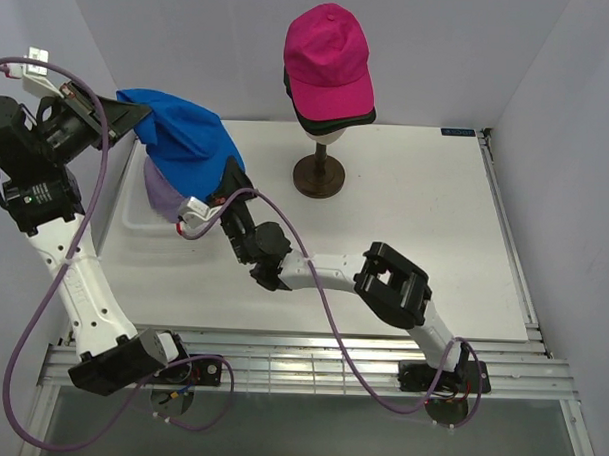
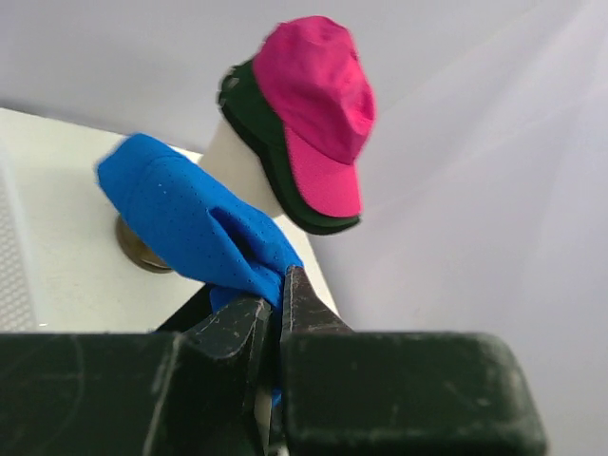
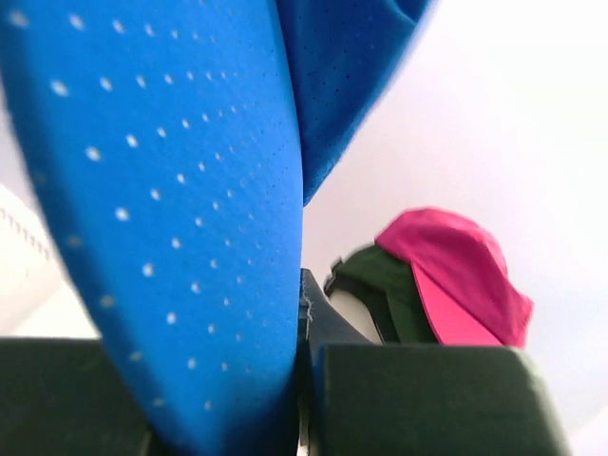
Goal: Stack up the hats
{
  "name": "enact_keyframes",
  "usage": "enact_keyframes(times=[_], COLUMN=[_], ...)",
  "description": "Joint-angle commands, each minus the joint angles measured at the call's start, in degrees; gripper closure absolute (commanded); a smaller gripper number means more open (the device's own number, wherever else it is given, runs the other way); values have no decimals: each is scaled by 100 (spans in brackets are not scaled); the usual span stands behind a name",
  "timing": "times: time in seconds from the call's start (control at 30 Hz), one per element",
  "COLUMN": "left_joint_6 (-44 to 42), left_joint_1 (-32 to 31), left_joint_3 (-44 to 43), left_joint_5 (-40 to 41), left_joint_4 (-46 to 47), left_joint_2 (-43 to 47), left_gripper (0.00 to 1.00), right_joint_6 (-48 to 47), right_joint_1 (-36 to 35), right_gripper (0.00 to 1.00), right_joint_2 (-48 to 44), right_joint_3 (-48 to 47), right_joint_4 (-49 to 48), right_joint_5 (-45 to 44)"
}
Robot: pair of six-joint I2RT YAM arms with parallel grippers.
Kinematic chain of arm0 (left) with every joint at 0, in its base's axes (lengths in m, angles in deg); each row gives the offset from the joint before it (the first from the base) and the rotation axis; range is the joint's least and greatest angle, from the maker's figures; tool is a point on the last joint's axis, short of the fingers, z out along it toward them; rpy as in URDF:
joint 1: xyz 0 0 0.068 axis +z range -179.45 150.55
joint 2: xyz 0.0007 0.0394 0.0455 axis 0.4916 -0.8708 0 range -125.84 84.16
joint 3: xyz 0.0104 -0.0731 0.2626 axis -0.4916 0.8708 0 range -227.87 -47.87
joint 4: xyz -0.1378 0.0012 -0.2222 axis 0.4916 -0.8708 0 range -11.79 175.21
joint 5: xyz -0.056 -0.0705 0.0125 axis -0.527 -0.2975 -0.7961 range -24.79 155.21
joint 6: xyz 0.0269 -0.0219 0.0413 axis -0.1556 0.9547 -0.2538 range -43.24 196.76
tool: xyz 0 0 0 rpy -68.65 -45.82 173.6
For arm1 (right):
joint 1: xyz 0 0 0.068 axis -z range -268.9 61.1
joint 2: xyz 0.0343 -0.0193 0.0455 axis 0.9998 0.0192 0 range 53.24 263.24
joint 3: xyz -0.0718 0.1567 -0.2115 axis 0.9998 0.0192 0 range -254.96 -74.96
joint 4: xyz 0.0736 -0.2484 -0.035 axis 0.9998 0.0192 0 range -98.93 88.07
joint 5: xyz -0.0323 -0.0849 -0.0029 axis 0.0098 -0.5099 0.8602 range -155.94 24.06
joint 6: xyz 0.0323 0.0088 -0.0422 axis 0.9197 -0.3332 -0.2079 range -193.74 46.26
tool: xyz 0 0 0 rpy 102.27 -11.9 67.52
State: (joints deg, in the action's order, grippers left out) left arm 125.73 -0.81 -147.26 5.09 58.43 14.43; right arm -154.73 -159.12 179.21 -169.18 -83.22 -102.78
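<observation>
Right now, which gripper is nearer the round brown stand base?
Right. Right gripper: just left of the stand base. Left gripper: farther left, across the bright blue fabric cap.

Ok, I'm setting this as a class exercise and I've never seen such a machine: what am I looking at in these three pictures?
Two robot arms are bolted to a white table. One picture looks down from above; the other two come from a camera on each wrist. The left gripper and the right gripper both pinch a bright blue cap, with a lavender cap showing beneath it. Further back, a mannequin head wears a magenta cap over darker caps.
</observation>
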Motion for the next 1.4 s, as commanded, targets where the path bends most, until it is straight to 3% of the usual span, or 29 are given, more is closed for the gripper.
enact_keyframes(times=[0.0, 0.07, 0.1, 0.13, 0.17, 0.2, 0.23, 0.3, 0.37, 0.47, 0.57, 0.6, 0.63, 0.7, 0.73, 0.8, 0.83, 0.87, 0.97, 1.03, 1.17, 1.37], left_joint_6=[-782, -1274, -1433, -1826, -2091, -2433, -2836, -4233, -5408, -6099, -6373, -6374, -6374, -6522, -6567, -6750, -6899, -6910, -6499, -6453, -6916, -7700], left_joint_1=[1, 1, 1, 1, 1, 1, 1, -8, 36, 89, 80, 80, 45, -69, -339, -770, -1347, -1640, -2713, -3318, -3778, -4656], left_joint_3=[332, 700, 807, 903, 1052, 1115, 1133, 941, 765, 579, 509, 474, 395, 377, 473, 683, 824, 1147, 1868, 2107, 2153, 1678], left_joint_5=[763, 1010, 1019, 993, 906, 853, 844, 1124, 1283, 1196, 818, 713, 712, 729, 799, 809, 835, 861, 1123, 1475, 2258, 2162], left_joint_4=[-221, -283, -318, -353, -423, -511, -938, -1685, -2802, -3578, -3632, -3632, -3649, -3754, -3799, -3982, -3984, -3949, -3291, -2798, -2341, -2130], left_joint_2=[-163, -303, -347, -391, -470, -523, -585, -908, -1155, -1271, -1008, -972, -920, -875, -840, -683, -586, -350, 11, 171, 31, -111], left_gripper=[100, 99, 88, 71, 30, 7, 2, 2, 2, 2, 10, 17, 37, 49, 51, 41, 33, 18, 2, 2, 2, 2], right_joint_6=[-312, 368, 887, 1545, 2299, 3917, 4664, 6157, 6804, 7850, 8625, 8722, 8871, 9013, 9048, 9215, 9276, 9329, 9487, 9540, 9716, 9699], right_joint_1=[-281, -352, -352, -335, -318, -239, -169, 94, 262, 683, 1271, 1343, 1387, 1440, 1440, 1449, 1449, 1475, 1581, 1634, 1774, 1783], right_gripper=[92, 92, 92, 92, 92, 92, 92, 92, 92, 92, 92, 92, 92, 92, 92, 92, 92, 92, 92, 92, 92, 92], right_joint_2=[-870, -1652, -2255, -2566, -2847, -3137, -3549, -3781, -3817, -3922, -3966, -4010, -4028, -4115, -4177, -4317, -4370, -4414, -4607, -4748, -4968, -5100], right_joint_3=[796, 1833, 2063, 2317, 2372, 2355, 2111, 1663, 1119, 1080, 1344, 1483, 1528, 1572, 1590, 1669, 1748, 1801, 2029, 2161, 2320, 2320], right_joint_4=[-2162, -1506, 125, 1186, 2354, 3584, 5771, 7674, 9596, 10694, 11118, 11111, 11102, 11076, 11023, 10944, 10944, 10935, 10856, 10681, 10514, 10391], right_joint_5=[-657, -1025, -1210, -1377, -1257, -942, -34, 1094, 2397, 3402, 3840, 3981, 4183, 4377, 4648, 4695, 4556, 4537, 4712, 4904, 5187, 5274])
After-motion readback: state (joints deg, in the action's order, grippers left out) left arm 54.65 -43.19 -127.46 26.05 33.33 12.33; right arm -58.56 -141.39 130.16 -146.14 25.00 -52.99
